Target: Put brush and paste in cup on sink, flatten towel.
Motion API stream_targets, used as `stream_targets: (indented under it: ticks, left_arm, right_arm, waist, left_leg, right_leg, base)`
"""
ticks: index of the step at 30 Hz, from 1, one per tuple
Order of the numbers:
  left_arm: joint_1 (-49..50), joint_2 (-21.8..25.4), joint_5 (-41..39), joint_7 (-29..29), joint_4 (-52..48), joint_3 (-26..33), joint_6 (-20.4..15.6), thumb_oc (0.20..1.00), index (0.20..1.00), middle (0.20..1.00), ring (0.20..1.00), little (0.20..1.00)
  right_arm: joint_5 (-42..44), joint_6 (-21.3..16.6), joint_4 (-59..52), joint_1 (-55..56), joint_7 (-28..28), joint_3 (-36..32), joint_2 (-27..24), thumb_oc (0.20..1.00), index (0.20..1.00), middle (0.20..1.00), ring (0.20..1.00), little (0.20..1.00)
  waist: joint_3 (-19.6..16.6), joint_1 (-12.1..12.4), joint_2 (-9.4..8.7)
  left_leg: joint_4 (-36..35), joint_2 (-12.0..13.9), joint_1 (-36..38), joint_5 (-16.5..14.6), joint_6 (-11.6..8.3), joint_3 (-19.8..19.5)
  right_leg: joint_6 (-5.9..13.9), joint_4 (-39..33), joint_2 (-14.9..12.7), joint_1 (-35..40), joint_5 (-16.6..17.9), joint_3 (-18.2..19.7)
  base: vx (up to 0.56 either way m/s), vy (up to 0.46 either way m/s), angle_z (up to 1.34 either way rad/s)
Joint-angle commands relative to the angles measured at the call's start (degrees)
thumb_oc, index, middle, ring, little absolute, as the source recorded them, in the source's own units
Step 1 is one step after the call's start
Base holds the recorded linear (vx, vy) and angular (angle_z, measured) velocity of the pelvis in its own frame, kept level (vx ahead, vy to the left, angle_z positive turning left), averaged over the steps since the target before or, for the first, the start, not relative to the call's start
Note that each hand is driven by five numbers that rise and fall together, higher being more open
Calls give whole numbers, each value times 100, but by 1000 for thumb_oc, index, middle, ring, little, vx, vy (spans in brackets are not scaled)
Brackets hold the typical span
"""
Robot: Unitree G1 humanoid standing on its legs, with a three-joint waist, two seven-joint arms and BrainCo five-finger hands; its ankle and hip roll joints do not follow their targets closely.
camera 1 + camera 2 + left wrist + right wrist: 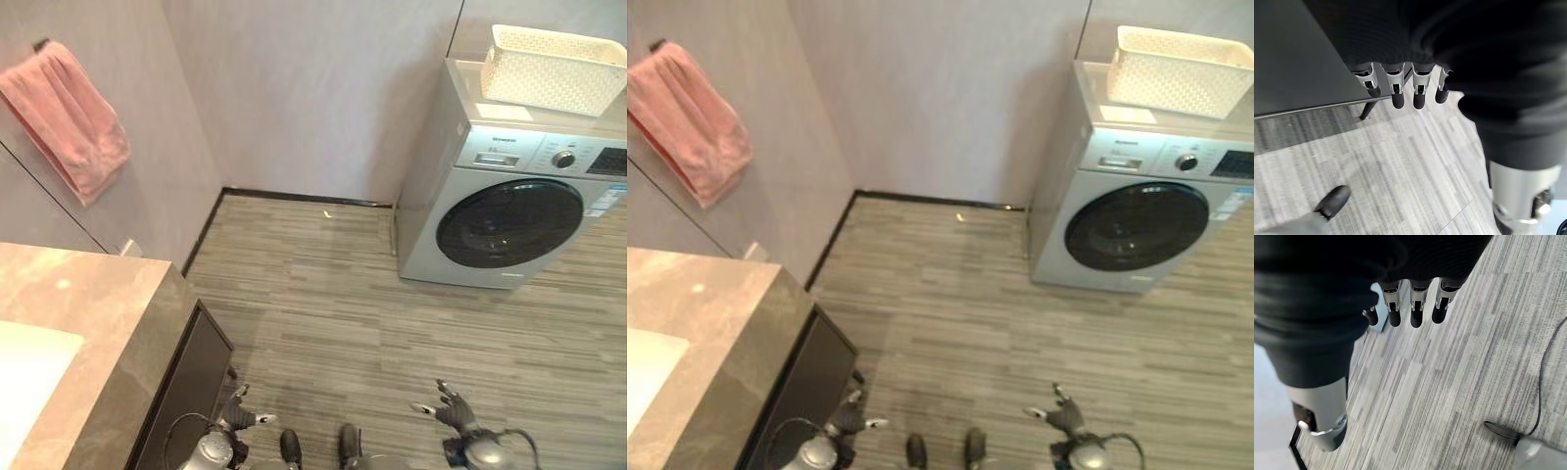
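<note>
Both arms hang low at the near edge of the head views, over the striped grey floor [323, 304]. The left hand [238, 415] sits at about 7 o'clock, just beside the dark cabinet front [186, 392] under the desk, and the right hand [453, 408] at about 5 o'clock, well apart from it. Each hand is spread loosely with its fingers relaxed and holding nothing; in the left wrist view the dark-tipped fingers [1397, 93] reach in a row over the floor next to the cabinet's dark panel, and in the right wrist view the fingers [1416, 311] likewise hang straight above bare floor. The pink towel [67, 116] hangs on the wall at about 10 o'clock, up from the desk, draped over what looks like a dark hook or rail end [40, 44], though that is too small to tell for sure. Its long axis slants from upper left down toward lower right, and the cloth is bunched into folds. The marbled brown desk [108, 294] fills the 8 o'clock corner, with the pale edge of a sink basin [24, 377] set into it. At 2 o'clock a silver front-loading washing machine [509, 211] stands against the far wall, carrying a cream woven basket [554, 69] on top.
</note>
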Motion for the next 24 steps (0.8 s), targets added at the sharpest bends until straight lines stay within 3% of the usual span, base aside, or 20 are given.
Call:
stream_targets:
  ticks: [1,4,5,6,10,14,18,20,21,24]
  left_arm:
    - [-188,243,-427,129,-177,242,-174,1000,1000,1000,1000,1000]
    - [-150,340,-712,109,-530,302,-161,1000,1000,1000,1000,1000]
    - [-152,340,-714,108,-531,302,-160,1000,1000,1000,1000,1000]
    - [-182,336,-706,116,-620,247,-158,1000,1000,1000,1000,1000]
    - [-292,288,-593,100,-560,141,-133,1000,1000,1000,1000,1000]
    - [-356,218,-589,77,-441,52,-127,1000,1000,1000,1000,1000]
    - [-355,204,-522,-17,-491,-104,-134,1000,1000,1000,1000,1000]
    - [-320,218,-494,-59,-584,-119,-128,1000,1000,1000,1000,1000]
    - [-282,256,-511,-88,-648,-101,-150,1000,1000,1000,1000,1000]
    - [-260,283,-566,-70,-677,-44,-181,1000,1000,1000,1000,1000]
  right_arm:
    - [-57,-99,-150,-43,-56,-129,-45,1000,1000,1000,1000,1000]
    - [52,-87,-306,-36,-141,-301,-199,1000,1000,1000,1000,1000]
    - [53,-85,-309,-37,-140,-303,-200,1000,1000,1000,1000,1000]
    - [85,-79,-322,-52,-193,-395,-233,1000,1000,1000,1000,1000]
    - [81,-68,-174,-128,-286,-427,-220,1000,1000,1000,1000,1000]
    - [139,-52,-127,-110,-277,-425,-193,1000,1000,1000,1000,1000]
    - [139,-37,-191,-34,-243,-441,-251,1000,1000,1000,1000,1000]
    - [124,-35,-316,4,-208,-458,-280,1000,1000,1000,1000,1000]
    - [162,-51,-371,47,-161,-489,-268,1000,1000,1000,1000,1000]
    - [199,-83,-523,55,-166,-501,-238,1000,1000,1000,1000,1000]
  waist:
    - [176,-12,-245]
    - [424,-23,-283]
    - [422,-22,-279]
    - [516,-43,-268]
    - [563,-92,-257]
    - [512,-115,-235]
    - [407,-197,-121]
    - [387,-232,-49]
    - [390,-304,-17]
    - [420,-388,30]
  left_leg:
    - [644,-245,403,-678,-296,-392]
    - [1881,-139,27,-1068,-261,-350]
    - [1924,-131,1,-1092,-261,-351]
    - [2394,-88,-147,-1335,-217,-351]
    - [2737,-50,-257,-1407,-204,-387]
    - [2336,-89,-124,-1200,-258,-372]
    - [1477,-207,230,-943,-291,-373]
    - [1119,-282,425,-884,-249,-394]
    - [920,-361,593,-839,-190,-403]
    - [727,-399,745,-802,-132,-439]
  right_leg:
    - [318,125,-79,276,75,339]
    - [124,870,24,78,-326,355]
    - [122,899,25,58,-342,356]
    - [100,1343,18,-73,-529,282]
    - [67,1550,52,-134,-639,331]
    - [98,1221,91,-12,-559,388]
    - [198,859,103,117,-390,561]
    - [290,993,86,53,-278,640]
    - [430,1352,58,-75,16,798]
    - [481,1792,80,-269,223,998]
  base:
    - [17,-14,5]
    - [-30,-54,-9]
    - [-54,-79,-4]
    - [-17,-30,-7]
    - [12,-47,-5]
    - [95,-2,-7]
    - [128,98,-18]
    - [166,146,-24]
    - [126,107,-21]
    - [164,98,-5]
